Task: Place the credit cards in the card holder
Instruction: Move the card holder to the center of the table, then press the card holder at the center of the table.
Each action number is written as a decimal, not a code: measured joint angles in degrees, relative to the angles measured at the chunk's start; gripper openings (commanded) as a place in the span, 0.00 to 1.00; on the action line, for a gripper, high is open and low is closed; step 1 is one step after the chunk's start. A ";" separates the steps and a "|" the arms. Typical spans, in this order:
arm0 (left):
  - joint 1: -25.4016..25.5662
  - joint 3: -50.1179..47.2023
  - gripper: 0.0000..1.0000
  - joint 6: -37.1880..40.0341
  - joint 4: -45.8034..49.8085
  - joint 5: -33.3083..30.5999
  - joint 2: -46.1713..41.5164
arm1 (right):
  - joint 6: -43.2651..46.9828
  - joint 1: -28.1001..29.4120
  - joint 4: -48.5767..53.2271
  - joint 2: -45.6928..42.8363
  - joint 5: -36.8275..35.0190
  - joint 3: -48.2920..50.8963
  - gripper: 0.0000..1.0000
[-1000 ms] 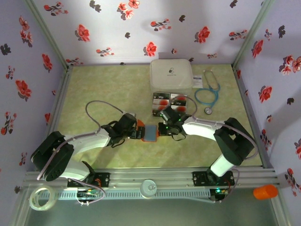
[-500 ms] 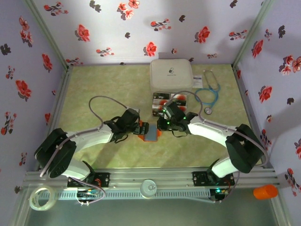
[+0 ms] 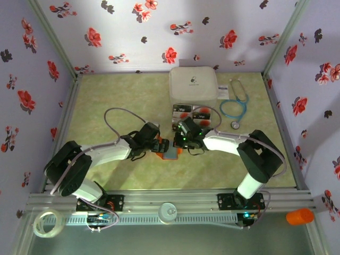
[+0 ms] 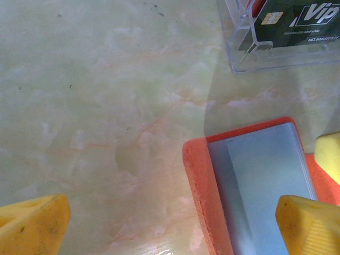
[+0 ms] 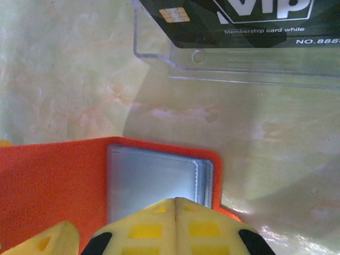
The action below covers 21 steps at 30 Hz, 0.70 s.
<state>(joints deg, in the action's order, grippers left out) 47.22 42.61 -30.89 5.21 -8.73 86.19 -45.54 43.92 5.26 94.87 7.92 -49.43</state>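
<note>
Because no card can go in until the wallet lies open and steady, we read both arms as meeting over the small, flat, orange folding card holder (image 3: pixel 171 154), which lies just below the middle of the top view with its grey-blue inside facing up. At the left, the left gripper (image 4: pixel 170 227) has its yellow jaws spread wide and grips nothing. One finger hangs over the pale green marbled table (image 4: pixel 106 106) at lower left of its wrist view, the other over the holder's inner panel at lower right, so the orange left edge lies between them. Next, the right gripper (image 5: pixel 175 227) has its jaws closed on something thin, probably an edge of the grey pocket; just what it pinches we cannot tell. Up and right, the black, pale and red credit cards (image 3: pixel 184 110) sit in a clear plastic tray (image 5: pixel 239 66) near the holder's far edge, leaving a narrow strip of table. We judge the frame's left side the freest room; a blue stethoscope (image 3: pixel 234 108) crowds the right.
</note>
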 measured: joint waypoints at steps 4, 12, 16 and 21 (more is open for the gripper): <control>-0.17 0.00 1.00 -0.02 0.07 -0.04 -0.09 | -0.15 0.00 -1.18 1.51 0.07 -0.04 0.05; -0.63 2.21 1.00 -0.35 3.69 0.46 -6.71 | -0.15 0.00 -2.10 1.14 0.20 0.48 0.05; -0.63 5.73 1.00 -1.88 3.30 2.95 -8.90 | -0.15 -0.07 -2.19 -0.68 0.17 1.51 0.05; -0.28 7.39 1.00 -5.64 0.42 7.15 -8.81 | -0.20 -0.15 -2.54 -1.62 0.20 2.05 0.05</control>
<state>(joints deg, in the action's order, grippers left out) 46.94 50.00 -36.53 5.63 -1.58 77.38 -45.74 43.77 2.72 93.25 8.12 -47.37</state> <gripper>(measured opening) 0.996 0.063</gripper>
